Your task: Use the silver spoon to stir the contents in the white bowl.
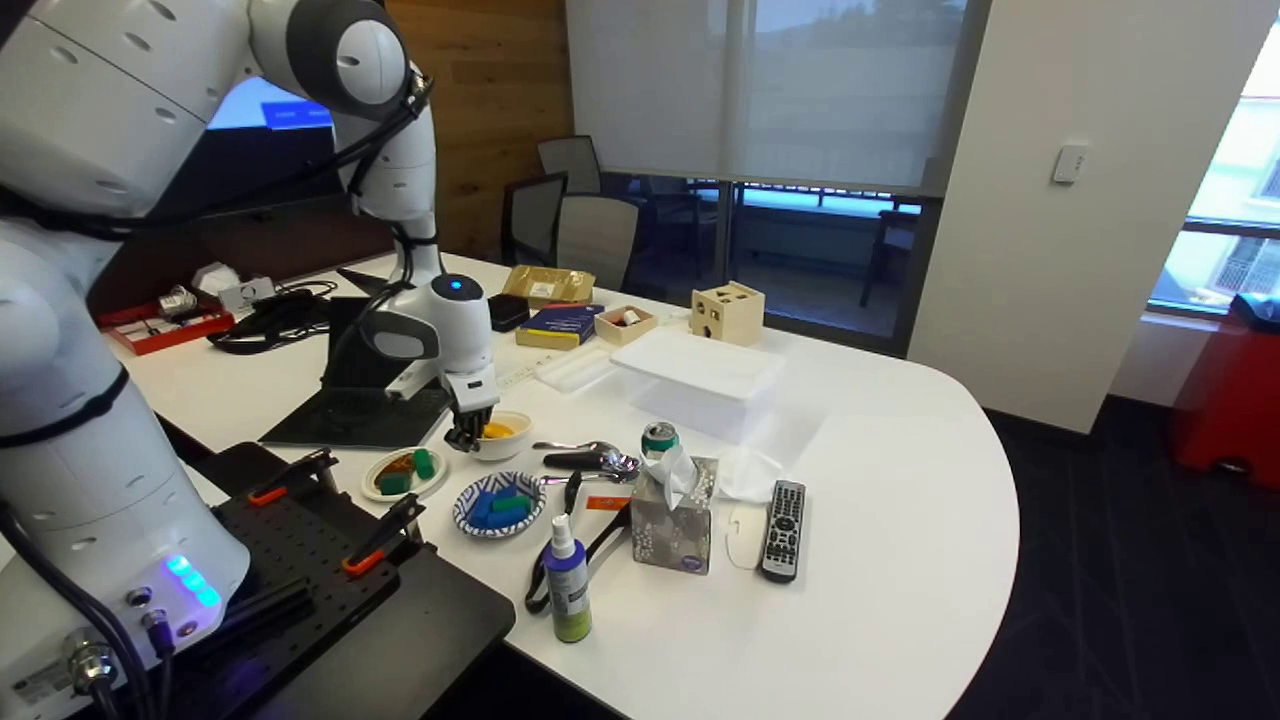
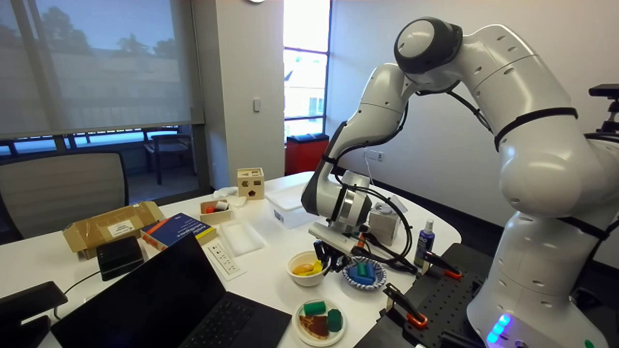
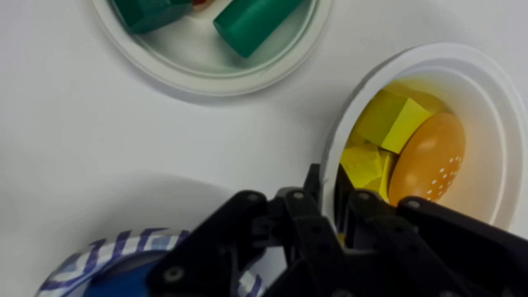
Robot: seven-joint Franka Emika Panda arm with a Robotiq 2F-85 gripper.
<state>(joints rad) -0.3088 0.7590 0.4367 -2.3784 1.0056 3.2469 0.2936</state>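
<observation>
The small white bowl (image 1: 508,449) is seen in both exterior views (image 2: 309,280) and fills the right of the wrist view (image 3: 505,97). It appears to stand on the table. Its contents (image 3: 394,123) are yellow blocks, with an orange egg-shaped piece (image 3: 429,156) beside them; yellow shows in both exterior views (image 2: 314,268). My gripper (image 3: 328,181) has one finger outside and one inside the bowl's wall, closed on the rim. The gripper also shows in both exterior views (image 1: 465,436). Several silver utensils (image 1: 600,449) lie beyond the bowl; which is the spoon is unclear.
A blue patterned dish (image 1: 463,513) with blue and green blocks stands close by. A plate (image 2: 309,340) with green pieces and toy meat is near the laptop (image 2: 213,314). A tissue box (image 1: 672,535), spray bottle (image 1: 568,590) and plastic box (image 1: 690,400) stand around.
</observation>
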